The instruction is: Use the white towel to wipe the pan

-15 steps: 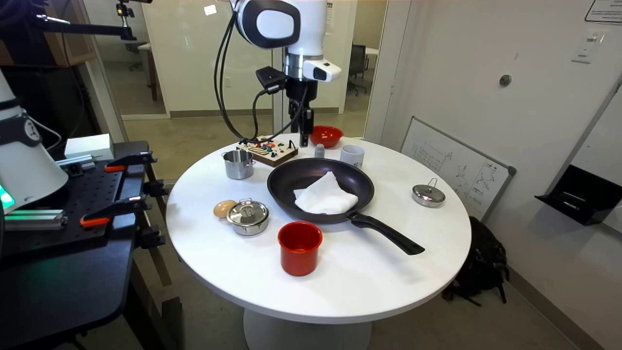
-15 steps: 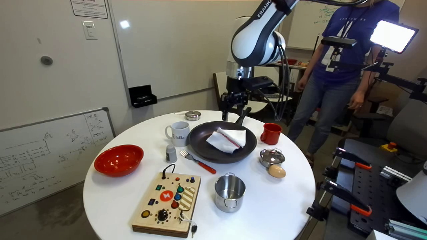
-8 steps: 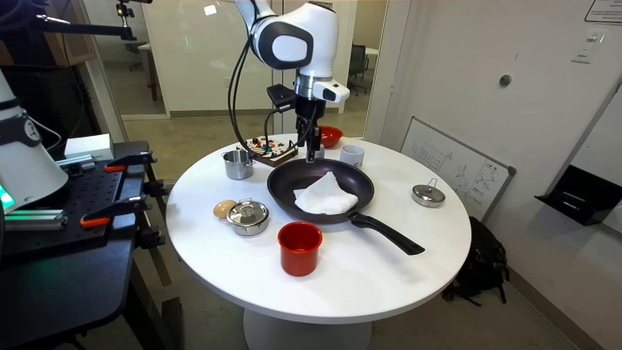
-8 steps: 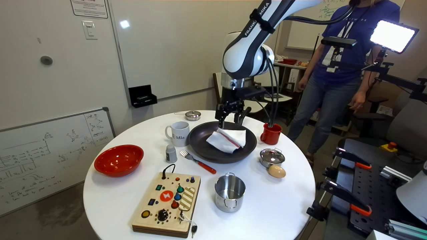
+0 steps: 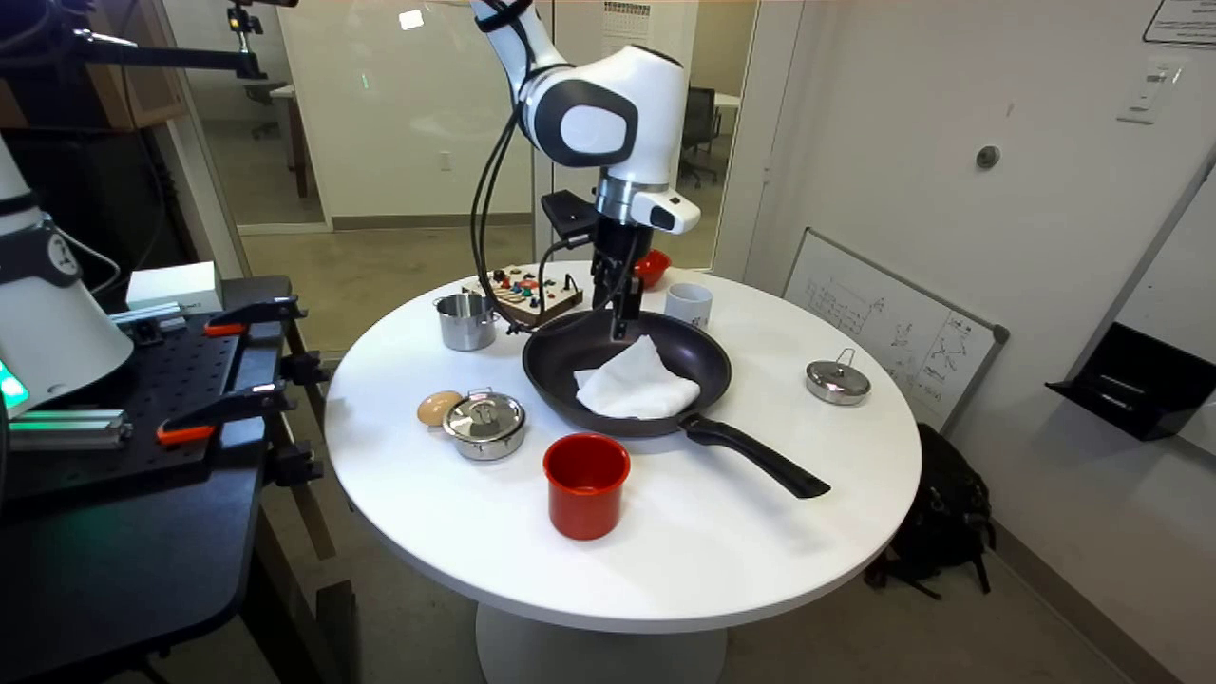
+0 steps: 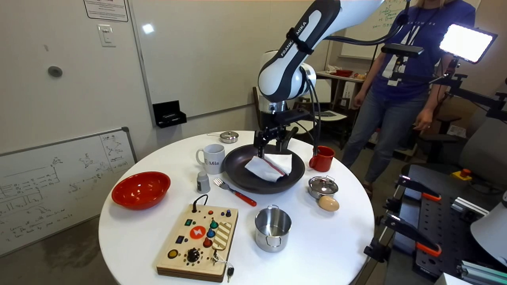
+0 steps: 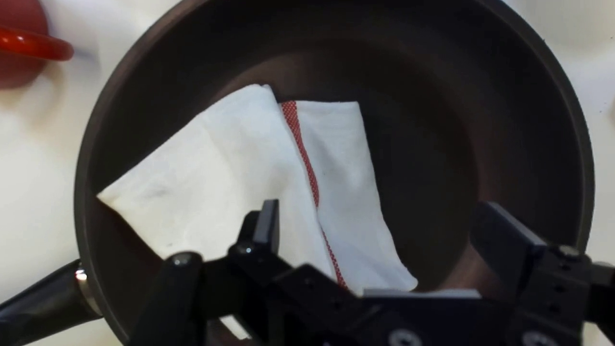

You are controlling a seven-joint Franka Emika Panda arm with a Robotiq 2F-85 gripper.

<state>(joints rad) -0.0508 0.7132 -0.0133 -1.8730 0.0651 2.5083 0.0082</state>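
The white towel (image 7: 230,168), folded and with a red stripe, lies in the dark pan (image 7: 427,144). The towel (image 5: 638,382) (image 6: 263,168) and the pan (image 5: 560,366) (image 6: 237,168) show in both exterior views. The pan's black handle (image 5: 760,458) points away from the gripper in that view. My gripper (image 6: 271,151) is open and empty, pointing down over the pan near the towel. In the wrist view the gripper (image 7: 377,216) has its fingers wide apart, one over the towel and one over bare pan. Whether a fingertip touches the towel cannot be told.
A white mug (image 6: 214,158), a grey shaker (image 6: 203,183) and a fork (image 6: 235,192) stand or lie close to the pan. A red mug (image 5: 586,486), a lidded pot (image 5: 484,425), an egg (image 6: 328,204), a steel pot (image 6: 273,229) and a wooden board (image 6: 198,245) are around it.
The arm and gripper have come down from above the pan's far side to low over the pan, near the towel. The towel and pan have not moved.
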